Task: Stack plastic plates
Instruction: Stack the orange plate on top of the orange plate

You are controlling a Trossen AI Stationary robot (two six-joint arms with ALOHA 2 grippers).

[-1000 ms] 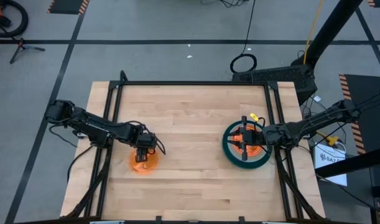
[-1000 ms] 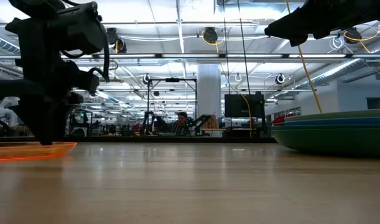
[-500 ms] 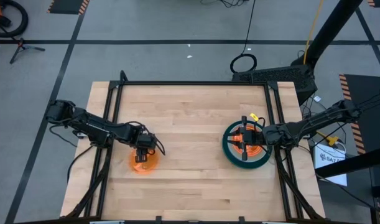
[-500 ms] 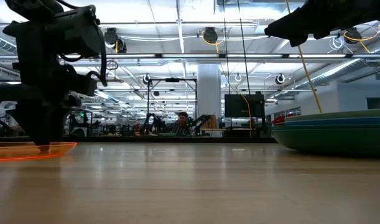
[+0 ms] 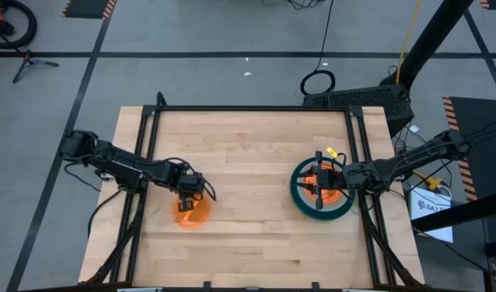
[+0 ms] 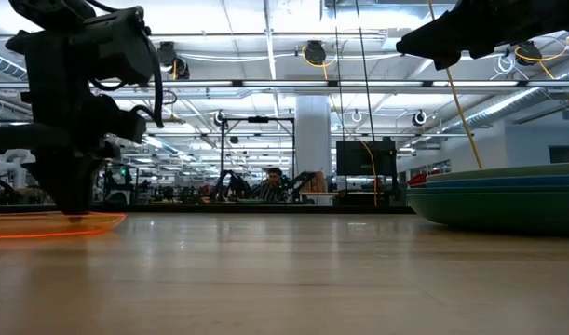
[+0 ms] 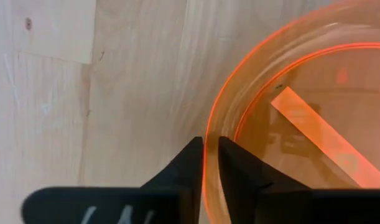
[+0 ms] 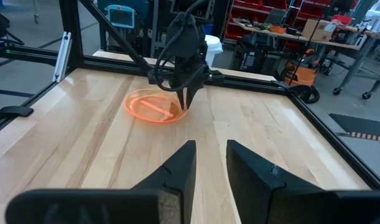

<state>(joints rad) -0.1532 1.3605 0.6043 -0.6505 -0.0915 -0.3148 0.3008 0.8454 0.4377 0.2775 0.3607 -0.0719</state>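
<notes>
The left gripper (image 7: 211,144) pinches the rim of a small orange plate (image 5: 191,212) lying on the wooden table (image 5: 248,243), well apart from the plate stack (image 5: 321,188). Over that stack hangs the right gripper (image 8: 210,151), fingers parted and holding nothing.
</notes>
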